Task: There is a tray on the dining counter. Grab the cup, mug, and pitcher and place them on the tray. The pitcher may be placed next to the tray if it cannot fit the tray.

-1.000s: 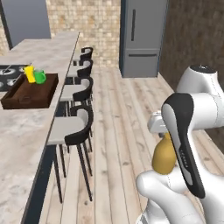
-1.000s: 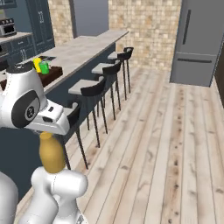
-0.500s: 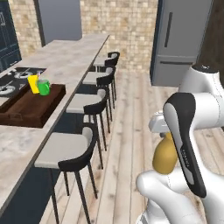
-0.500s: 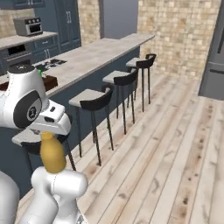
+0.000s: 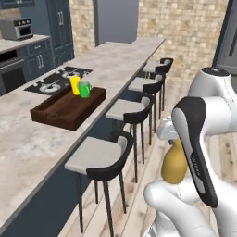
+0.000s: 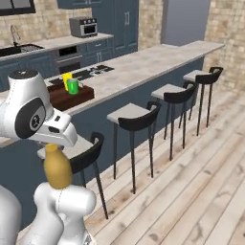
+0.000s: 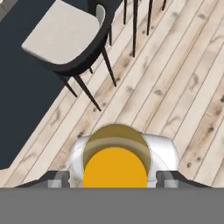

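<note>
Home kitchen w/ a long dining counter (image 5: 55,139) (beige marbled top, dark blue base), row of black bar stools (image 6: 134,119) beside it, stovetop (image 5: 58,81) set in, toaster oven (image 6: 83,26) on far counter, blue cabinets (image 6: 119,24), wood plank floor (image 6: 191,182)

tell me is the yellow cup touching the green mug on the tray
Cannot tell. In both base views the cup and mug stand side by side at the tray's far end and overlap in the picture, so no gap or contact shows plainly.
</note>
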Tool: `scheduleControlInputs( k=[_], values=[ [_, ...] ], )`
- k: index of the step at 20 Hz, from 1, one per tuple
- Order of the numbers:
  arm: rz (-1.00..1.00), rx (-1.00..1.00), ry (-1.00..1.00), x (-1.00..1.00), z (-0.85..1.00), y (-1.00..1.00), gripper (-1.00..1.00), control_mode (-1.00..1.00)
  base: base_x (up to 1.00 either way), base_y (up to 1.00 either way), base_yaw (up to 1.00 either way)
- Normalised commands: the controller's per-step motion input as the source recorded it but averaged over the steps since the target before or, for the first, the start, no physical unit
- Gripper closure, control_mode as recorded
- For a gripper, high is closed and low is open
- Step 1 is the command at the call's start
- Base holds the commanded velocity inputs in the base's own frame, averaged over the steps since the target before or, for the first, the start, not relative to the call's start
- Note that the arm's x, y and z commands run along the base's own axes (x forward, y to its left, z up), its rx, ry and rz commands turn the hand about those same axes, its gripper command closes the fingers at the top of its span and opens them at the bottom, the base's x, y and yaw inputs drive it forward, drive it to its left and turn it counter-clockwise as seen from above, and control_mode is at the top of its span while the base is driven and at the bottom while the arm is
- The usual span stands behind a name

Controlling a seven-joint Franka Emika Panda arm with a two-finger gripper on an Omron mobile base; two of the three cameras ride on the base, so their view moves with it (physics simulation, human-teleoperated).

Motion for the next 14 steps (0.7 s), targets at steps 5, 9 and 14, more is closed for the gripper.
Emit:
scheduleControlInputs(
  k=[5,9,14],
  values=[
    [0.00,0.00,0.00,0.00,0.00,0.00,1.00,1.00,0.34,0.22,0.32],
    [0.00,0.00,0.00,0.00,0.00,0.00,1.00,1.00,0.66,0.16,0.48],
    [0.00,0.00,0.00,0.00,0.00,0.00,1.00,1.00,0.60,0.25,0.38]
  ],
)
